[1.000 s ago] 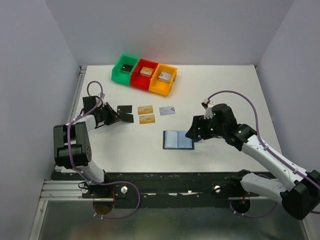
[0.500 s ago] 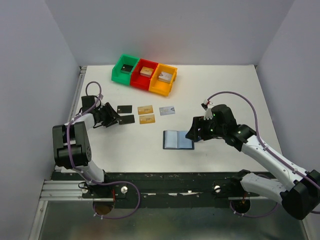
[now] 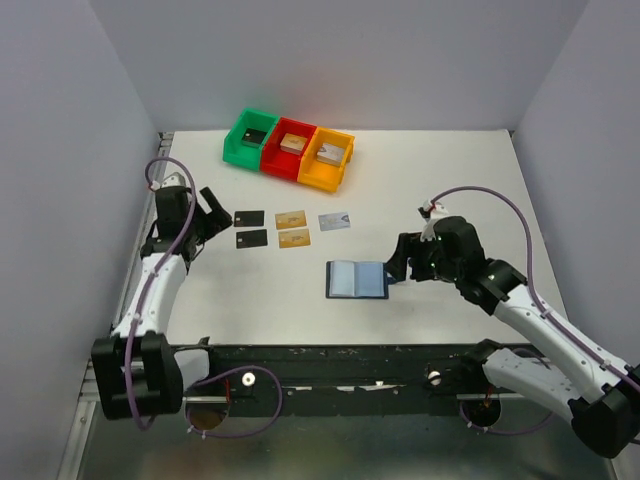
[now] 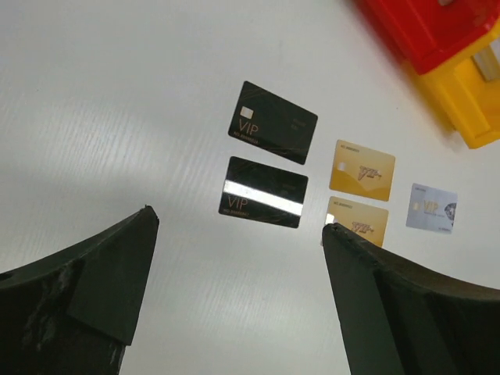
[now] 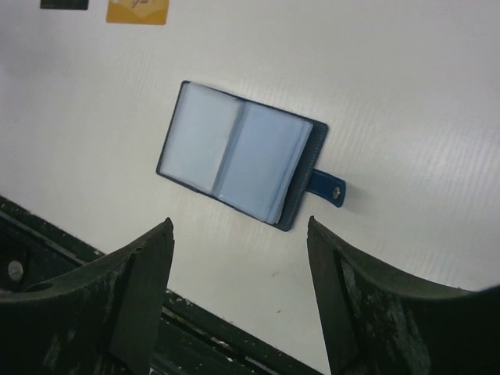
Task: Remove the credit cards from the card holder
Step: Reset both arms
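Left gripper and right gripper gape, empty. Five cards lie beyond the holder. Extraction looks done; the arms need only retreat.

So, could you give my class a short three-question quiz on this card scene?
1. True or false: the card holder lies open.
2. How many cards lie outside it?
3. The left gripper and right gripper hold: A a card, B the card holder, C nothing.

Key: 1 true; 2 five; 3 C.
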{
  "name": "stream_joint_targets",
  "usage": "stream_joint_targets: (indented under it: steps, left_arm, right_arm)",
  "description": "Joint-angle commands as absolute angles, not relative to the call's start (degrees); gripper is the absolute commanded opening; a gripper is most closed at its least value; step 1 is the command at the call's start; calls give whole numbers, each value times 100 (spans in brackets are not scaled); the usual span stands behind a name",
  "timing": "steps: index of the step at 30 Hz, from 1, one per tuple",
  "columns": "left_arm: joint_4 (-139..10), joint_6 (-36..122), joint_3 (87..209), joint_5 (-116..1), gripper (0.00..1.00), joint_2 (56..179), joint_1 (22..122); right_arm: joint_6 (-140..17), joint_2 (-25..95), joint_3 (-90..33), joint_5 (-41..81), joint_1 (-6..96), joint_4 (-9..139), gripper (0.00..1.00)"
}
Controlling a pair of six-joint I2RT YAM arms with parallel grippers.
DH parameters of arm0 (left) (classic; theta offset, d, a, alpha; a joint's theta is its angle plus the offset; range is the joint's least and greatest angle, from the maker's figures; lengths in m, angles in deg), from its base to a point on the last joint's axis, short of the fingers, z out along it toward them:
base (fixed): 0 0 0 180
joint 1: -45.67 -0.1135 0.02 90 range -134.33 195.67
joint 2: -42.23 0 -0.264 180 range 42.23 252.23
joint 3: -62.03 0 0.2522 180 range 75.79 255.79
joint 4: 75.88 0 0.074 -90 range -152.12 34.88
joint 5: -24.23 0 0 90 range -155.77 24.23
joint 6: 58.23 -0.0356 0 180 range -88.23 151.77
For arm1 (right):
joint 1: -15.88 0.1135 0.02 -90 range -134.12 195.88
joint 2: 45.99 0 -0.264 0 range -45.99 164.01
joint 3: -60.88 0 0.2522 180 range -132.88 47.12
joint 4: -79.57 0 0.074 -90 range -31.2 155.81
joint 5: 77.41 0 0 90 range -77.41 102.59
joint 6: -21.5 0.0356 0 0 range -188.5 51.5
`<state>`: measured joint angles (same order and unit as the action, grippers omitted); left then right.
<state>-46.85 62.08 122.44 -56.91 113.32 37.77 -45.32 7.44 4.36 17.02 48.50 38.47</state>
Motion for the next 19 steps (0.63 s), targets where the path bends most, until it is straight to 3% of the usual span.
stream_joint_targets:
  steps: [1, 3, 7, 19]
  left_arm:
    - [-4121, 6848, 11807, -8445, 99, 10044, 4888]
    - [-3945, 7131, 11675, -8730, 99, 9692, 5199]
    - [-3812, 7703, 11315, -8170, 99, 9348, 5261]
    - [-3277, 7519, 11288, -7799, 99, 9216, 5709]
  right_arm:
    - [-4486, 394, 590, 452, 4866, 3610, 77]
    - [-4477, 253, 651, 346, 4866, 3636, 77]
    - [-4441, -116, 818, 284, 4866, 3759, 77]
    - [-4301, -547, 1117, -50, 4866, 3891, 77]
